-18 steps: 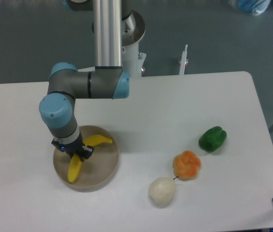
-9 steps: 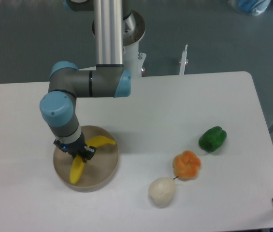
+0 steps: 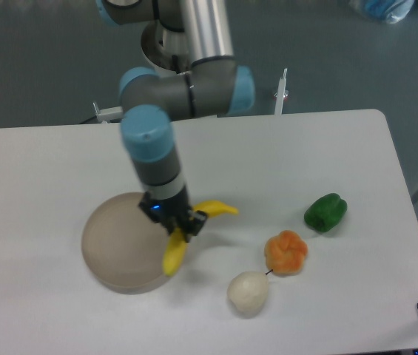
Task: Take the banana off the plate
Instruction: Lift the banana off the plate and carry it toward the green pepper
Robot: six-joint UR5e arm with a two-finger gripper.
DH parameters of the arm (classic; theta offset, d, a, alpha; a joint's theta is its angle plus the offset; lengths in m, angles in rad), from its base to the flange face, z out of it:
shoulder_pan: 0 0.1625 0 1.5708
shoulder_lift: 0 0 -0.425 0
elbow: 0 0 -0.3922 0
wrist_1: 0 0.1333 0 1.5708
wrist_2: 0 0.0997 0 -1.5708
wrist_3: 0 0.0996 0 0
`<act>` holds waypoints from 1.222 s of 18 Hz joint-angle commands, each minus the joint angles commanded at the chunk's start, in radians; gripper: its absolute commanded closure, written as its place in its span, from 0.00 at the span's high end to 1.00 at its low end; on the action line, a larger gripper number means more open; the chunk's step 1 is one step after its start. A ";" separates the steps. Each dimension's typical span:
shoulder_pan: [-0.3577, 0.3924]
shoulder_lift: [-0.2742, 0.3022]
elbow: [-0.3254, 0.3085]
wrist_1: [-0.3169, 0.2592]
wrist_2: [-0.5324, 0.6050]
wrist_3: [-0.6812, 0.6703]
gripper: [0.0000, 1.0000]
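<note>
The white table (image 3: pixel 282 155) is carrying everything, and the arm (image 3: pixel 166 96) is reaching down from the table's far edge toward its middle. The plate (image 3: pixel 116 240) is sitting near the table's near-left part, its surface showing bare. The banana (image 3: pixel 183 237) is hanging in the gripper (image 3: pixel 177 224), with one end pointing right over the table and the other drooping down over the plate's right rim; it looks lifted off the plate rather than resting on it, though the single view makes its height hard to tell. The jaws are pinching the banana near its bend, one on each side. Toward the table's near-right part, a green pepper (image 3: pixel 325 212), an orange fruit (image 3: pixel 286 251) and a white fruit (image 3: pixel 248 293) are lying in a loose diagonal line, well apart from the plate. The step in hand seems to be the lift: the grasp is made and the banana appears to be clearing the plate. The next move is probably calling for a steady rise with the pinch held firm, since the banana is smooth and could pivot or slip between the jaws, and for keeping its drooping end off the rim.
</note>
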 joint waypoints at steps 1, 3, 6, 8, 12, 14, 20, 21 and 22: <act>0.023 0.000 0.000 -0.003 0.000 0.040 0.24; 0.071 0.015 0.000 -0.029 0.002 0.098 0.24; 0.115 0.031 0.005 -0.064 0.002 0.160 0.24; 0.127 0.031 0.018 -0.075 0.003 0.169 0.24; 0.141 0.031 0.051 -0.103 0.000 0.171 0.24; 0.152 0.031 0.055 -0.101 0.000 0.171 0.24; 0.166 0.032 0.064 -0.098 -0.003 0.184 0.24; 0.164 0.032 0.064 -0.098 -0.009 0.186 0.24; 0.161 0.031 0.066 -0.097 -0.006 0.184 0.24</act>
